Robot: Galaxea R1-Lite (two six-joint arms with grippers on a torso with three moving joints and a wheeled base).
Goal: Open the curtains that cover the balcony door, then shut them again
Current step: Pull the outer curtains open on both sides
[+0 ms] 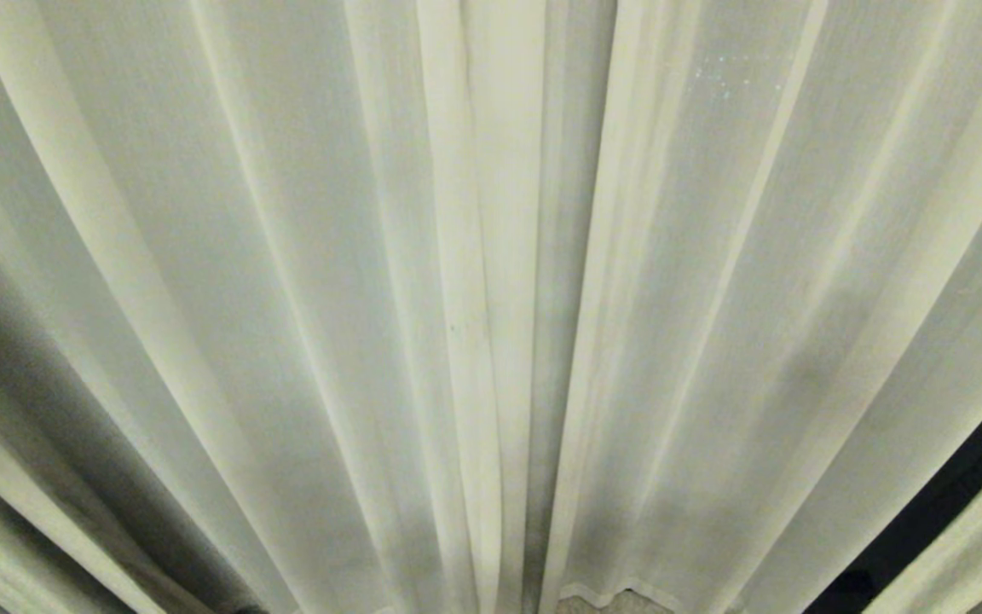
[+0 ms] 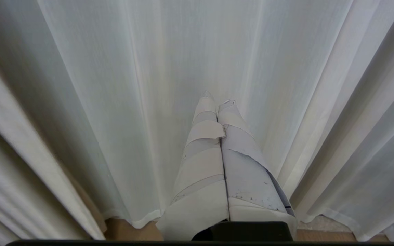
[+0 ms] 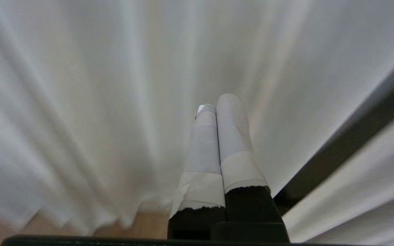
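While the curtains [image 1: 286,281] fill nearly the whole head view, their cream-white pleats fan from the top toward the floor, and neither arm shows in that view. 2 hemmed vertical edges meet near the middle, with a narrow shaded fold between them. At the far right, low down, a dark slanted gap [image 1: 951,495] opens between the main fabric and another strip of curtain at the corner; what lies behind it cannot be told from here. A small patch of floor [image 1: 602,604] shows under the hem at the bottom centre.

Seen from the left wrist, the left gripper [image 2: 217,99] has its 2 tape-wrapped fingers pressed together with nothing between them, pointing at the fabric; whether the tips touch the cloth cannot be told. Below the hem a strip of wooden floor [image 2: 128,230] is bare.

From the right wrist, the right gripper [image 3: 217,102] also has its taped fingers together, holding no fold of cloth that can be seen. Beside it a dark bar [image 3: 347,143] runs diagonally between 2 stretches of curtain, likely the frame of the balcony door, though the blur leaves that unsure. Pale floor [image 3: 142,223] shows beneath the ragged-looking hem.
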